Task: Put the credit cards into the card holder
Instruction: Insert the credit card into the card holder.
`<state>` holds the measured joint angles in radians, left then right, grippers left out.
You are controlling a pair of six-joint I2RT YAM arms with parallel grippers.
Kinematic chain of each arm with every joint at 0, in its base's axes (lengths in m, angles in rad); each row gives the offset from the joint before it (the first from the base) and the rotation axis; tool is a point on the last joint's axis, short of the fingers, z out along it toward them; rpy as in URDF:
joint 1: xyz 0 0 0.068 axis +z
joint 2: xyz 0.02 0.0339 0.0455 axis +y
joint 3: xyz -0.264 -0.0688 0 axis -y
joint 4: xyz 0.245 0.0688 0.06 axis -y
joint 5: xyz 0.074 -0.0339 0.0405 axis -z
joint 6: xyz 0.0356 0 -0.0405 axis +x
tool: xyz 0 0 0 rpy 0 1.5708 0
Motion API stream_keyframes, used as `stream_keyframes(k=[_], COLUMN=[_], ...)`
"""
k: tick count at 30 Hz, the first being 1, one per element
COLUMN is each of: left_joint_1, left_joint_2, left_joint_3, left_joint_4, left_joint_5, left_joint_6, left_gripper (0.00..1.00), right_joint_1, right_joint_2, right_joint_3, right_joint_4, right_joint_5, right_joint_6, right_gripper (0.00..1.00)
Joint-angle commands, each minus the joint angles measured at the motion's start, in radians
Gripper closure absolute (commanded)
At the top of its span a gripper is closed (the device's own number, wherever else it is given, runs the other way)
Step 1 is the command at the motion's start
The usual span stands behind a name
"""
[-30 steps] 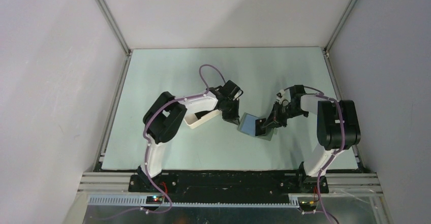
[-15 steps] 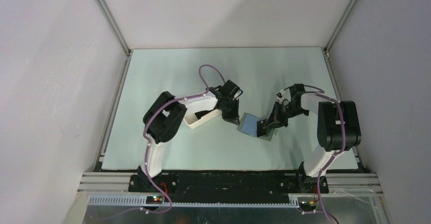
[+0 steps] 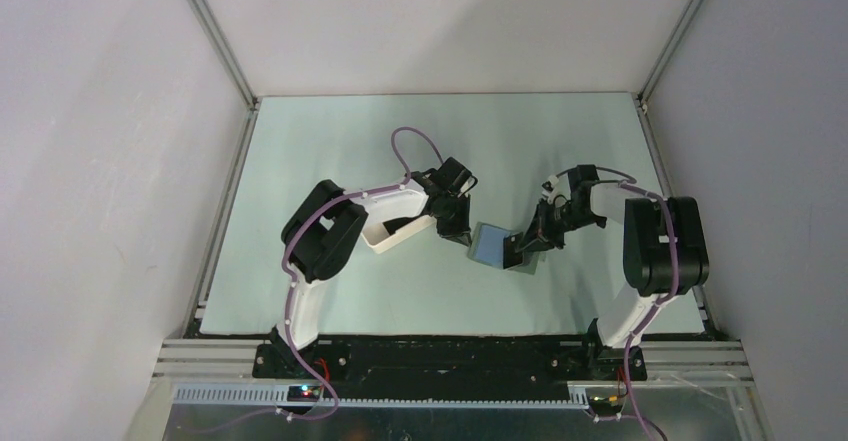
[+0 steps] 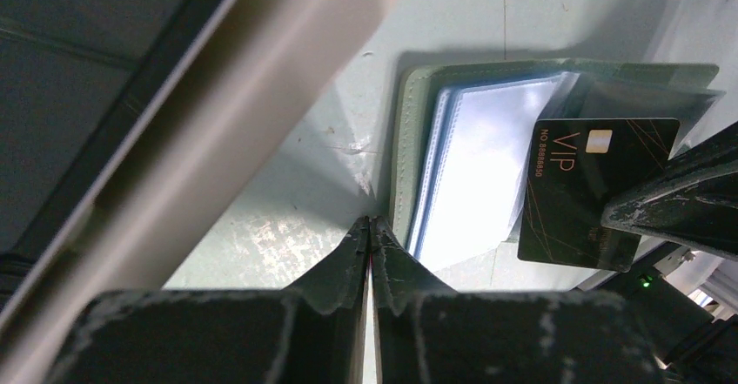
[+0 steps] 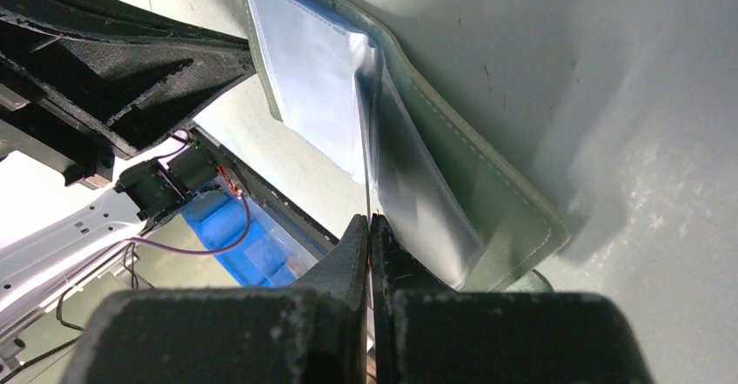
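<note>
Near the middle of the tabletop (image 3: 330, 141), just right of the white tray (image 3: 385, 239), the card holder (image 3: 495, 246) lies open with its blue-grey inside up, and both arms are bent over it. Over the last second the holder and the left arm have not moved, while the right wrist has crept slightly left and toward the far side, its credit card (image 4: 592, 192) staying at about the same place over the holder. The right arm's fingers (image 5: 348, 262) are clamped fully together on the thin edge of that card, which runs straight out from between them toward the holder's fold. The left wrist view shows the card's printed end overlapping a lifted sleeve, apparently at or just inside its mouth, though I cannot tell how far it has entered. The left arm's fingers (image 4: 344, 266) are closed to a bare slit, tips down at the holder's left edge. Whether they nip that edge or only press beside it is unclear, but they look placed to steady it. My judgement is that insertion is under way, with a slow push along the sleeve next.
</note>
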<state>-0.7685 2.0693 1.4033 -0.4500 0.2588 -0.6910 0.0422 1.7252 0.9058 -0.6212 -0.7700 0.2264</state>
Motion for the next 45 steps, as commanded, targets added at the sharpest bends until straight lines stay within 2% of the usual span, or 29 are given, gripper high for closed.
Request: stream_keyframes(k=[1, 14, 28, 39, 45], left_joint_1=[-0.006, -0.014, -0.006, 0.003, 0.002], left_joint_2=[0.043, 0.045, 0.052, 0.063, 0.066], left_joint_3=[0.001, -0.008, -0.006, 0.003, 0.002], left_joint_4=[-0.028, -0.034, -0.065, -0.089, -0.092], left_joint_5=[-0.025, -0.017, -0.044, -0.045, -0.042], left_joint_6=[0.019, 0.022, 0.042, 0.067, 0.071], left_gripper=[0.91, 0.95, 0.99, 0.99, 0.99], right_joint_1=[0.003, 0.009, 0.035, -0.016, -0.02], right_joint_2=[0.018, 0.057, 0.046, 0.056, 0.037], right_joint_3=[0.029, 0.078, 0.129, 0.164, 0.154], right_joint_4=[0.061, 0.081, -0.008, -0.057, -0.007], right_joint_5=[-0.026, 0.008, -0.114, 0.018, 0.061], right_joint_6=[-0.001, -0.051, -0.099, -0.104, -0.079], right_gripper=[1.0, 1.0, 1.0, 1.0, 1.0])
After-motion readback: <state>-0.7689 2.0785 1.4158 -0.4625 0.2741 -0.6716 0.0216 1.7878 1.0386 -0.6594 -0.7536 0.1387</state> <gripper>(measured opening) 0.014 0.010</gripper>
